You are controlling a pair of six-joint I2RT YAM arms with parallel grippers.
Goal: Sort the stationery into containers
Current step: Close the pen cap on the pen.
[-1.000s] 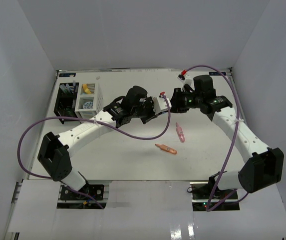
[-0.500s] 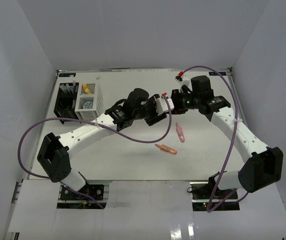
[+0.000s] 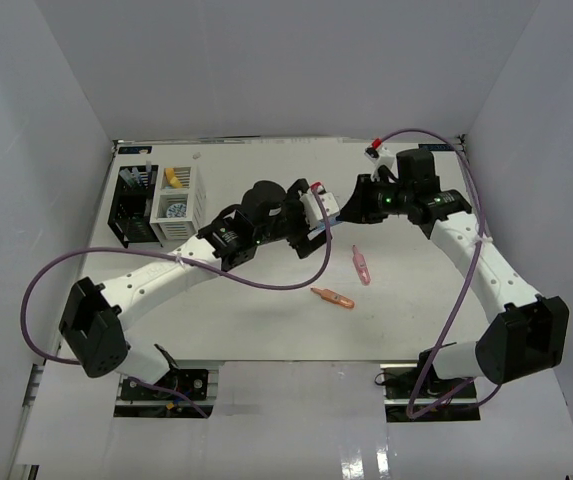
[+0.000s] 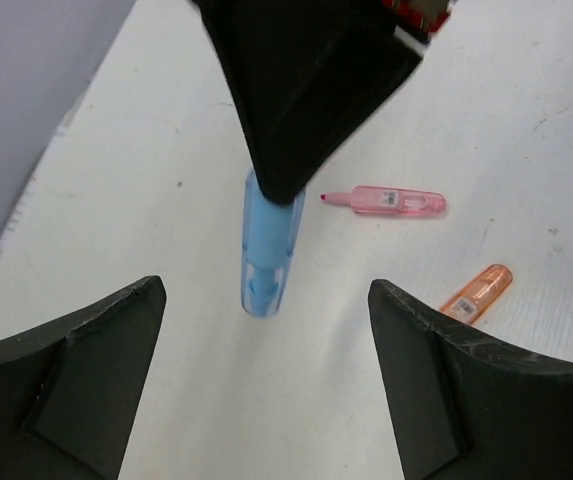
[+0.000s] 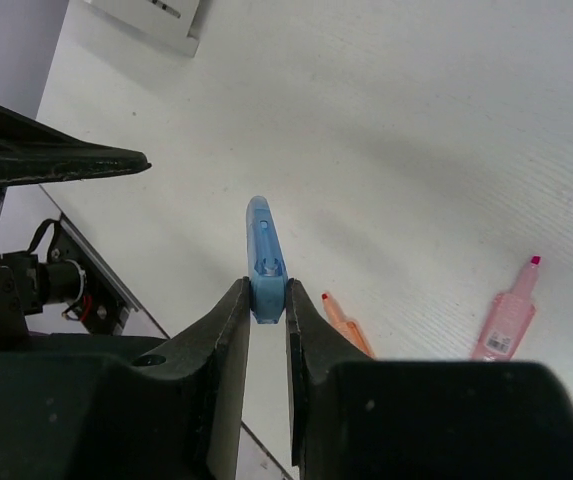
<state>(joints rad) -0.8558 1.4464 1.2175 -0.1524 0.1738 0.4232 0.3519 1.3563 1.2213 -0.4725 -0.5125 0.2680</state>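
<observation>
A blue marker (image 5: 264, 262) hangs above the table with my right gripper (image 5: 266, 290) shut on its rear end. Its free end (image 4: 268, 260) points toward my left gripper (image 4: 266, 292), which stands wide open just in front of it, both fingers apart from the marker. The two grippers meet over mid-table (image 3: 331, 212). A pink marker (image 3: 362, 265) and an orange marker (image 3: 333, 297) lie on the table below. The black container (image 3: 131, 205) and the white container (image 3: 176, 200) stand side by side at the back left.
The white container holds a yellow marker (image 3: 171, 178) and a tape roll (image 3: 174, 210); dark pens stick up from the black one. Purple cables loop off both arms. White walls close in the table on three sides.
The left gripper's jaws have spread from nearly shut to wide open at the blue marker. The left arm has moved up a little, the right wrist has risen slightly, still gripping the marker.
</observation>
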